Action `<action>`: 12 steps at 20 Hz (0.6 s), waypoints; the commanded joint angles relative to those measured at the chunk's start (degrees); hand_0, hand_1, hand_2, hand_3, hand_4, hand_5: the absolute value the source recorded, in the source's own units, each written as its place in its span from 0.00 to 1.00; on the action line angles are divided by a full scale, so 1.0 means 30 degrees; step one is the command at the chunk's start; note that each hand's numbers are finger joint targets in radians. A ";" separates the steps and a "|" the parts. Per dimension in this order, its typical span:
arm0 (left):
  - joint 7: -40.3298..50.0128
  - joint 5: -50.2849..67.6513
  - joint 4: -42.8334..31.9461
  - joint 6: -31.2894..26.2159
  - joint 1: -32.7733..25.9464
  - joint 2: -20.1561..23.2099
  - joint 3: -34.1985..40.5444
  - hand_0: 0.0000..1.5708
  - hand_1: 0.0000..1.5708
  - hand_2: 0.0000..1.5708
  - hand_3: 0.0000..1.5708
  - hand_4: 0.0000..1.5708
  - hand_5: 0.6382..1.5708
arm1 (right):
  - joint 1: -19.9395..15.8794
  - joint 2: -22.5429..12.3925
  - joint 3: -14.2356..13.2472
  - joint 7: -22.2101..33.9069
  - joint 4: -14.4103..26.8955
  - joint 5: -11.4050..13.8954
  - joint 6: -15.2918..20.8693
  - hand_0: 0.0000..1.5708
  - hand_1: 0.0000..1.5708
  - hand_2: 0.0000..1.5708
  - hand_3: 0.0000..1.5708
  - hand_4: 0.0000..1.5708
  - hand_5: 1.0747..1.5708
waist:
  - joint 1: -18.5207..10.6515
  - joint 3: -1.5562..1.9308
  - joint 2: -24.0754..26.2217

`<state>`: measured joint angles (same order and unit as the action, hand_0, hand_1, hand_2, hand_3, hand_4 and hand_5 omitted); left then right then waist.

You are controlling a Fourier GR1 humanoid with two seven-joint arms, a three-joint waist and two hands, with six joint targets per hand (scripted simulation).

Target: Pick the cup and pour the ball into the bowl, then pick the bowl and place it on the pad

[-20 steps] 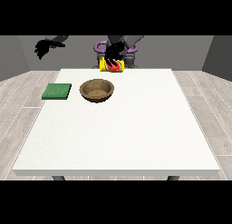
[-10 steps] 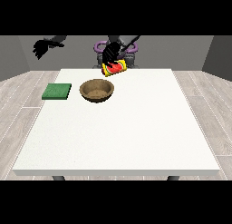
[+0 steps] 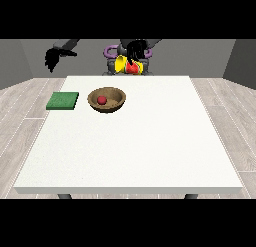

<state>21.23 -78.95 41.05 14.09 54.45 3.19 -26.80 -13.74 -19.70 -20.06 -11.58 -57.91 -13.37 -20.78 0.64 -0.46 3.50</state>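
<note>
Front view: red ball (image 3: 102, 99) inside wooden bowl (image 3: 116, 103); green pad (image 3: 63, 101) beside.

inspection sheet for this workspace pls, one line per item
surface: white table, bare at the near side
bowl: wooden bowl standing on the table beside the pad
ball: red ball lying inside the bowl
cup: yellow and red cup held up, off the table, at the far edge
pad: green pad flat at the table's left, nothing on it
clutter: nothing seen
hands: hand at the view's right curled round the cup; hand at the view's left raised, holds nothing
cables: nothing seen
surroundings: wood floor, grey walls
</note>
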 commanded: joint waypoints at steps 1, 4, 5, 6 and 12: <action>-0.0535 0.4610 0.1914 0.2917 -0.2046 -0.0234 0.4025 0.75 0.75 0.92 0.81 0.93 0.57 | 0.0111 0.0300 -0.0341 0.0114 -0.0186 -0.0018 0.1040 0.00 0.00 0.00 0.00 0.16 0.99 | -0.1463 -0.0090 -0.0252; -0.1155 0.9449 0.3746 0.4482 -0.3803 -0.1032 0.6089 0.36 0.36 0.00 0.00 0.57 0.93 | -0.0333 0.0725 0.0010 0.0078 -0.0533 -0.0061 0.0934 0.00 0.00 0.00 0.00 0.23 0.99 | -0.0648 -0.0282 -0.1434; -0.1625 1.1139 0.4293 0.4753 -0.4240 -0.1039 0.6472 0.00 0.00 0.00 0.00 0.40 1.00 | -0.0802 0.1152 0.0032 -0.0195 -0.0624 -0.0161 0.1182 0.00 0.00 0.00 0.00 0.22 0.99 | -0.0494 -0.0320 -0.2201; -0.2181 1.2641 0.4676 0.5057 -0.4719 -0.1044 0.6728 0.00 0.00 0.00 0.00 0.27 0.99 | -0.1096 0.1349 0.0333 -0.0199 -0.0857 0.0010 0.1251 0.00 0.00 0.00 0.00 0.23 0.99 | -0.0145 -0.0340 -0.2957; -0.7737 2.1152 0.8235 0.3157 -0.7648 -0.1060 0.6327 0.00 0.00 0.00 0.00 0.00 0.99 | -0.2477 0.2888 0.0887 -0.0118 -0.1431 0.0970 0.4032 0.00 0.00 0.00 0.00 0.16 1.00 | -0.1556 -0.0069 -0.3856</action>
<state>6.71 -30.00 59.96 25.96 36.83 0.22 -8.57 -19.16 -13.41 -18.30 -12.09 -60.96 -11.87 -12.88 -2.18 -0.96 -6.34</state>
